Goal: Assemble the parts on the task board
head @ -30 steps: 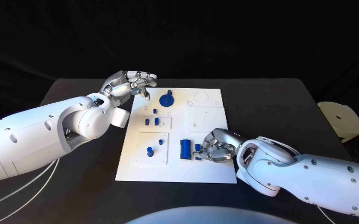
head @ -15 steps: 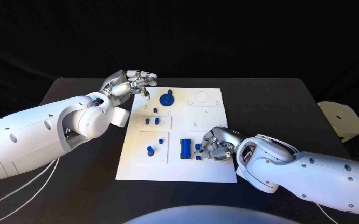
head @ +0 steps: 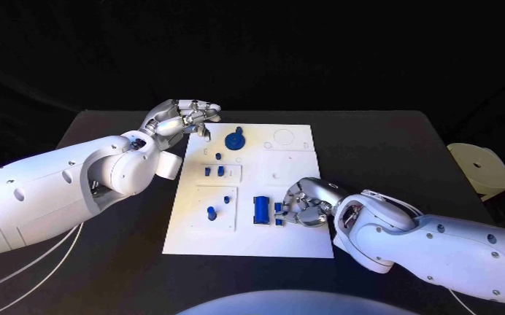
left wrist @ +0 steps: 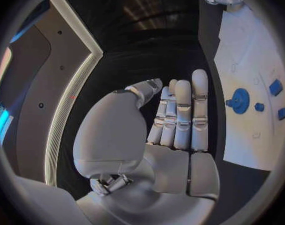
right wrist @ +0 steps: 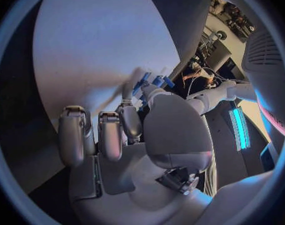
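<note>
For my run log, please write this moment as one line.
left hand: held near task board far corner, holds nothing | right hand: on blue parts at near edge, grip unclear

Two glossy white arms w/ smooth rounded shells, bulging at elbow & forearm, dark seams between segments. Left arm (head: 74, 184) thick, w/ small dark screw dots on shell and thin pale cables trailing beneath near the table edge. Right arm (head: 431, 246) same build, dark round fasteners along shell. Left hand (head: 187, 116) & right hand (head: 309, 203) silver metal, segmented fingers (left wrist: 183, 115) w/ visible links; pale grey padded palm & thumb housing in wrist views, exposed metal bracket near thumb base.
</note>
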Motion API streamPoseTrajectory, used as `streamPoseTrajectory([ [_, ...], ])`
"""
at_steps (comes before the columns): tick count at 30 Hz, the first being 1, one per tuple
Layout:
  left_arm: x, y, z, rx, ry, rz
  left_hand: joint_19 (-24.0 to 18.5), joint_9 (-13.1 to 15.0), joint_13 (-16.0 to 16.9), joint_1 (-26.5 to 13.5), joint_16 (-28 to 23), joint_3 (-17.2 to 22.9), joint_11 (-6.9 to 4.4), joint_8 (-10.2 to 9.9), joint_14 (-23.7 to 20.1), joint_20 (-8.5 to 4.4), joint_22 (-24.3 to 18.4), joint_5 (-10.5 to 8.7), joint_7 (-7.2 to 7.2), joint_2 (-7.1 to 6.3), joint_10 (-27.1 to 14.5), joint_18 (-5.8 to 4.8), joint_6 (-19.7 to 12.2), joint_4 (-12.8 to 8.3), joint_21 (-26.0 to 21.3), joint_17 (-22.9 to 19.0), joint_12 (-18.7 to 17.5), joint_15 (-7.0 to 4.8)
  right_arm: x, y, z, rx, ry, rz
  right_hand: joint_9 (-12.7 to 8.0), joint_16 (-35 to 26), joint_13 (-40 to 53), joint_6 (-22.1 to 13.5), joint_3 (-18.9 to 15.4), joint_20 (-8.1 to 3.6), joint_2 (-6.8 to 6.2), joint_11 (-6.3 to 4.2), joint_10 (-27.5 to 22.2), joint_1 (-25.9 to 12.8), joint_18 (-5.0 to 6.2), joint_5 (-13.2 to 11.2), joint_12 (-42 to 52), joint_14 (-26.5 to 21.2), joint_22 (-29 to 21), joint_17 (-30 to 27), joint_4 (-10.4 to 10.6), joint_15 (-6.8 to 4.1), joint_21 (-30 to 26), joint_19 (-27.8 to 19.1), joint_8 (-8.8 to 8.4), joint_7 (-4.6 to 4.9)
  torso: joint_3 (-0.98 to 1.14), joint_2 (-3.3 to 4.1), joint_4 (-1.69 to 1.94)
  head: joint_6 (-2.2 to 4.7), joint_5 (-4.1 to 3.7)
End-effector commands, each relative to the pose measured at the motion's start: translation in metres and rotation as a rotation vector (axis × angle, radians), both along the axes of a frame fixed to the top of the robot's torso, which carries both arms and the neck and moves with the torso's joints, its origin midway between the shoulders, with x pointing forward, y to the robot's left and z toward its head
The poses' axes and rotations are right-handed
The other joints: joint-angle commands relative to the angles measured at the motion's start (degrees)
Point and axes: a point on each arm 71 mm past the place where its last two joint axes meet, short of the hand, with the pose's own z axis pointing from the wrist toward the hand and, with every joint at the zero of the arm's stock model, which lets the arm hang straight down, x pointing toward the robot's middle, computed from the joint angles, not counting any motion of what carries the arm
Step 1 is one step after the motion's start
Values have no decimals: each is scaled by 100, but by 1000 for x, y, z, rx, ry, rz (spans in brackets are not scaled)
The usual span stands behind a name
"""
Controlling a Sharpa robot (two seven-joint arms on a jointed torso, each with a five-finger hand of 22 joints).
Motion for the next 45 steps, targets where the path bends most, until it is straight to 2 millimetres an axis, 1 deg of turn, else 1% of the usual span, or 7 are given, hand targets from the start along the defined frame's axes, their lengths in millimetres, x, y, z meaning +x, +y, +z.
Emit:
streamPoseTrajectory([
  [1, 0, -1, 1, -7, -7, -9, -10, 9, 8, -41, 29, -18, -8, -21, -43, 36, -7, 5, 31, 33, -29, 81, -22, 26, -35, 9, -38, 8, 2, -2, 7, 131, -13, -35, 29, -87, -70, -83, -87, 12, 1, 27, -123, -2, 49, 61, -186, 329, 1143, 176, 7, 52, -240, 76, -22, 20, -11, -19, -14, 26, -19],
  [20, 16, 16, -25, -52, 15, 152, -755, 71, -53, -91, -1016, -45, 138, -73, -1041, 215, -401, 3, 123, 5, -303, 48, -117, 89, -827, -470, -214, 202, 96, -63, 35, 754, 92, -358, -328, -4328, -3545, -1081, 473, 532, 158, 607, -2496, 972, 796, 272, -4271, -1544, -1637, -4324, -380, 603, -6128, -2238, -594, 624, -188, -353, -52, 589, -132],
  [36, 28, 25, -43, -110, 17, 302, -2109, -140, -505, -47, -4224, -315, 662, -463, -2398, 1062, -2067, -2, 285, -1, -1311, -2, -785, 250, -3636, -1653, -1040, 970, 138, -74, 35, 956, 50, -403, -1168, -6861, -6148, -1137, 812, 1360, 185, 1178, -2937, 523, 813, 141, -6058, -3381, -3866, -5823, -845, 1381, -7611, -3855, -1510, 1015, -107, -484, -128, 1004, -7],
  [37, 27, 23, -44, -74, 40, 256, -6276, -1487, -873, -2324, -6467, -3185, -523, -1516, -6552, -584, -2808, -1198, -929, 1128, -6768, -974, -5510, -252, -5064, -2371, -1529, -83, 137, -76, 32, 861, 38, -438, -3417, -8557, -7491, -5671, -1642, -186, 846, 83, -8211, -1622, -216, -468, -7020, -8403, -7495, -7494, -1637, 473, -7967, -8400, -2668, -356, -132, -469, -112, 976, -31],
  [43, 24, 17, -44, -63, 36, 271, -6276, -1487, -873, -3274, -6467, -3185, -523, -1516, -6552, -584, -2808, -1198, -929, 1128, -6768, -974, -5510, -252, -5064, -2371, -1529, -83, 132, -70, 36, 886, 26, -456, -3417, -8557, -7491, -5671, -1642, -186, 846, 83, -8211, -2586, -216, -468, -7020, -8403, -7495, -7494, -1637, 473, -7967, -8400, -2668, -356, -32, -592, -8, 1046, -6],
  [44, 23, 15, -44, -59, 34, 275, -6276, -1487, -873, -3433, -6467, -3185, -523, -1516, -6552, -584, -2808, -1198, -929, 1128, -6768, -974, -5510, -252, -5064, -2371, -1529, -83, 131, -68, 37, 894, 22, -461, -3417, -8557, -7491, -5671, -1642, -186, 846, 83, -8211, -6697, -216, -468, -7020, -8403, -7495, -7494, -1637, 473, -7967, -8400, -2668, -356, -7, -624, 19, 1065, 1],
  [45, 22, 11, -43, -52, 31, 284, -6276, -1487, -873, -7571, -6467, -3185, -523, -1516, -6552, -584, -2808, -1198, -929, 1128, -6768, -974, -5510, -252, -5064, -2371, -1529, -83, 128, -64, 39, 908, 15, -472, -3417, -8557, -7491, -5671, -1642, -186, 846, 83, -8211, -6697, -216, -468, -7020, -8403, -7495, -7494, -1637, 473, -7967, -8400, -2668, -356, 25, -662, 51, 1087, 9],
])
